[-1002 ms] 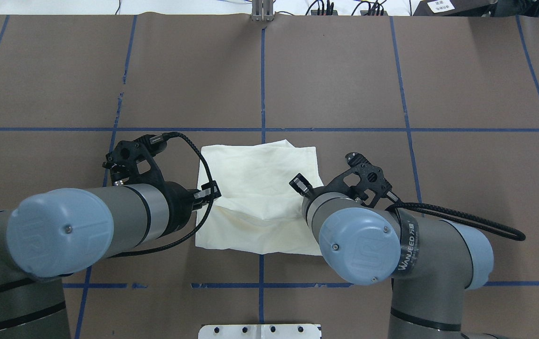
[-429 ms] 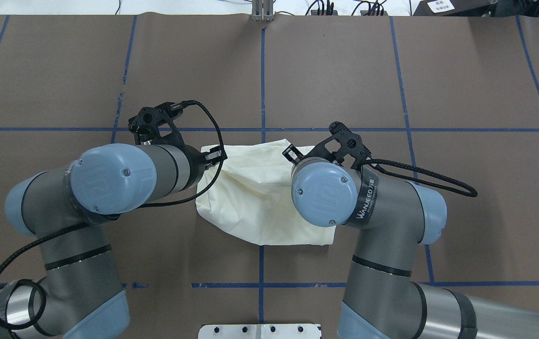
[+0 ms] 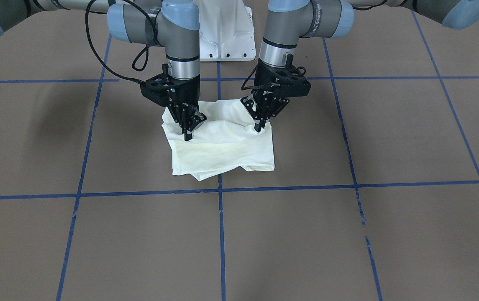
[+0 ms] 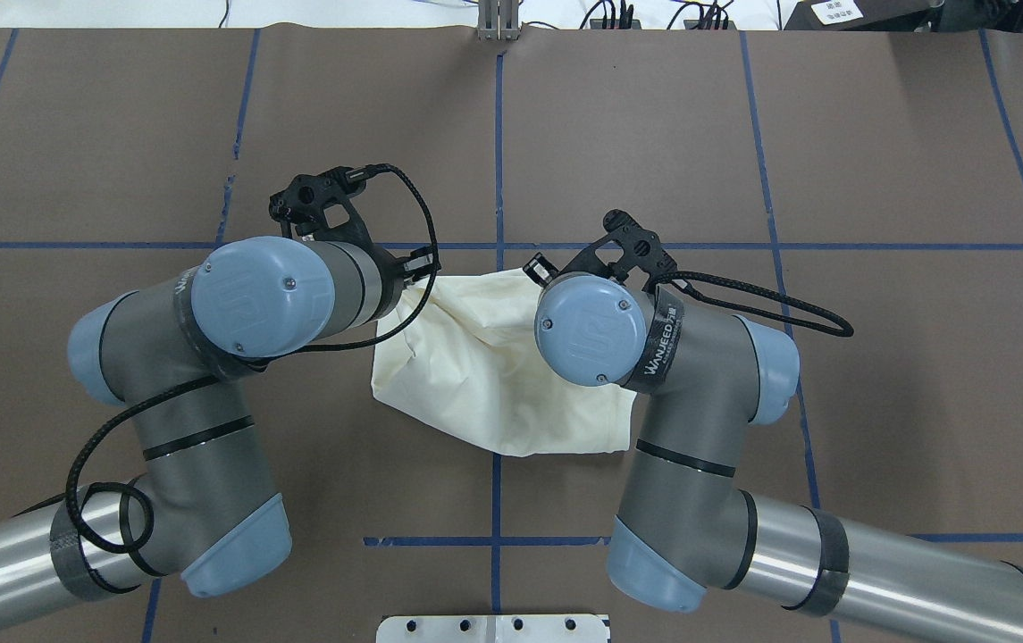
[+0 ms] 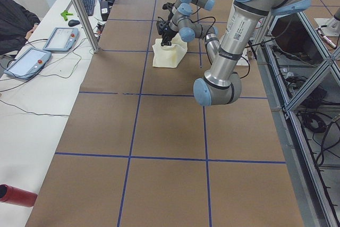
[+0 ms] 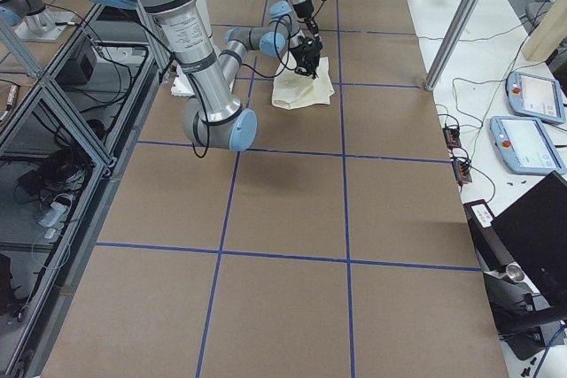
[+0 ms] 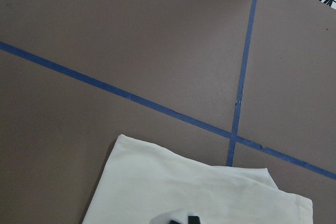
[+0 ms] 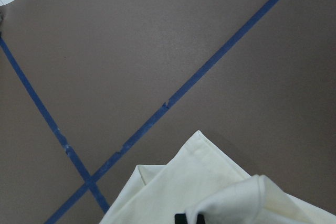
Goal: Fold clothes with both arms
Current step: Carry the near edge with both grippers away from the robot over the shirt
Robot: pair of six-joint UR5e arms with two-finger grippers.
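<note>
The cream T-shirt (image 3: 222, 150) is lying in a rough folded square near the middle of the brown table (image 3: 348, 234), on the robot's side of a blue tape line (image 3: 306, 187). Only plain cream fabric is showing. In the front-facing view, both grippers are pointing down at the middle of the cloth. The left gripper (image 3: 259, 127) is clenching a raised peak of cloth at one corner, and the right gripper (image 3: 188, 136) is pinching a second peak at the other. The fabric is sagging between the two peaks, and the far part of the shirt is resting flat on the table.

From overhead, the grasps themselves are hidden. The left arm (image 4: 252, 299) is covering its own fingers with its wrist joint. The right arm (image 4: 596, 326) is blocking both its gripper and a good part of the shirt's right side. The cloth is bunching toward the two wrists there.

Each wrist camera is catching only the very ends of the black fingertips (image 7: 193, 219) at the bottom edge, cut off by the frame and surrounded by cream fabric. In both side views the grippers and shirt are appearing far off and too small to judge the grip.
</note>
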